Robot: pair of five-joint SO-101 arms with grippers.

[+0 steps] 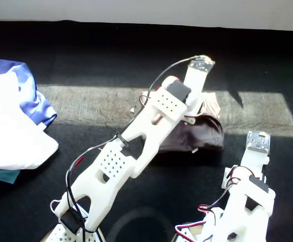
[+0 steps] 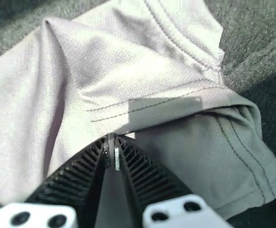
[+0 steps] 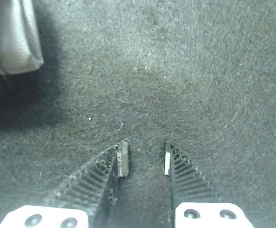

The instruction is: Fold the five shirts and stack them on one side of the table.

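Left tool (image 2: 111,152) is seen with its black ribbed jaws drawn together, a fold of the grey shirt (image 2: 142,61) pinched at the tips.

At the left edge of the table (image 1: 111,40) a loose heap is found: a white shirt (image 1: 10,131) on top, a blue shirt (image 1: 33,96) bunched at its far side, and a strip of teal cloth (image 1: 2,175) showing under its near edge. Between this heap and the middle, a wide stretch of dark, felt-like table is left bare, crossed by a sunlit band (image 1: 85,103).

The left arm (image 1: 136,136) is stretched diagonally from the near edge to the middle, where the grey shirt is crumpled, partly in the band and partly in shade. Its fine mesh weave, double-stitched hems and rounded folds are made out in the left wrist view, while the high view gives a dark lump partly covered by the arm.

Farther right, the right tool (image 3: 145,159) is held with its jaws parted and nothing between them, above bare felt. A rolled edge of grey cloth is caught at the corner of its wrist view, well apart from the tips.
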